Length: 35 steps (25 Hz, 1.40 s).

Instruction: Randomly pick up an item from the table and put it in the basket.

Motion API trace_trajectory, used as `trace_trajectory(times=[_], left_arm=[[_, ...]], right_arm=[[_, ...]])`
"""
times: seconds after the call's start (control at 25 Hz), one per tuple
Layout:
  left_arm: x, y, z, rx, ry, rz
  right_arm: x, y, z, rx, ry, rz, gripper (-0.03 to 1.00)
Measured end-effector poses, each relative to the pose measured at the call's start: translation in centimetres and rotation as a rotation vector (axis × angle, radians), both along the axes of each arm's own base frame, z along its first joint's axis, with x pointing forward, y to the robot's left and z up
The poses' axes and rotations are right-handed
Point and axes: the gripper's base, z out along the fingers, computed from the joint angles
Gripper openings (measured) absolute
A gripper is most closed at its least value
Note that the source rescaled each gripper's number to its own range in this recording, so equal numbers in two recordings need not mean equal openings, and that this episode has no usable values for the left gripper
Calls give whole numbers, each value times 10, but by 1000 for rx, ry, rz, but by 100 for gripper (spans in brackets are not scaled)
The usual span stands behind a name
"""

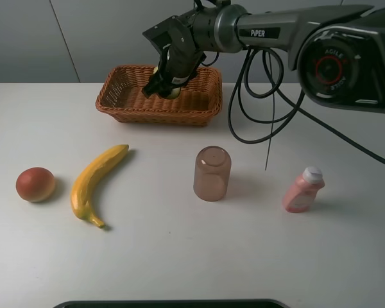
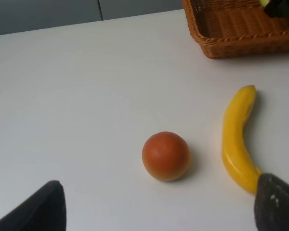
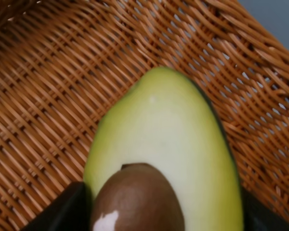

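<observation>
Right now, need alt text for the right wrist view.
A halved avocado, pale green flesh and brown pit facing the camera, fills most of the frame, held between the dark fingers of the right gripper. Behind it is the woven orange-brown basket.

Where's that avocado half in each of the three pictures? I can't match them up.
Exterior high: the avocado half peeks out, pale, from the right gripper above the basket.
Left wrist: only a yellow-green sliver at the frame's edge, inside the basket.
Right wrist: it fills the middle, pit showing, basket weave behind.
Shared landmark: the wicker basket, in all three.
</observation>
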Motion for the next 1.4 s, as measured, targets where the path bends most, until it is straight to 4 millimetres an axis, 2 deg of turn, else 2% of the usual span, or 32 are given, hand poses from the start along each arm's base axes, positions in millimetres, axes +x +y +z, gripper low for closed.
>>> trace_trajectory(times=[0.16, 0.2, 0.28, 0.32, 0.36, 0.4, 0.68, 0.8, 0.96, 1.08, 1.2, 1.4], left_arm=[[0, 0, 0, 0, 0, 0], [0, 0, 0, 0, 0, 0], [0, 0, 0, 0, 0, 0], [0, 0, 0, 0, 0, 0], [0, 0, 0, 0, 0, 0], [0, 0, 0, 0, 0, 0], [0, 0, 0, 0, 0, 0], [0, 0, 0, 0, 0, 0], [0, 0, 0, 0, 0, 0], [0, 0, 0, 0, 0, 0], [0, 0, 0, 0, 0, 0], [0, 0, 0, 0, 0, 0]], right_arm=[[1, 1, 1, 6, -8, 2, 2], [1, 1, 1, 6, -8, 2, 16], [1, 1, 1, 9, -13, 5, 68], [1, 1, 1, 12, -19, 8, 86], [1, 1, 1, 13, -22, 11, 94], [2, 2, 2, 16, -26, 11, 97], [2, 2, 3, 20, -36, 18, 99], [1, 3, 16, 60, -31, 13, 99], [0, -5, 60, 111, -75, 20, 99], [-1, -22, 97, 112, -102, 32, 100], [-4, -44, 133, 114, -106, 24, 100], [-14, -93, 190, 95, -106, -31, 100]])
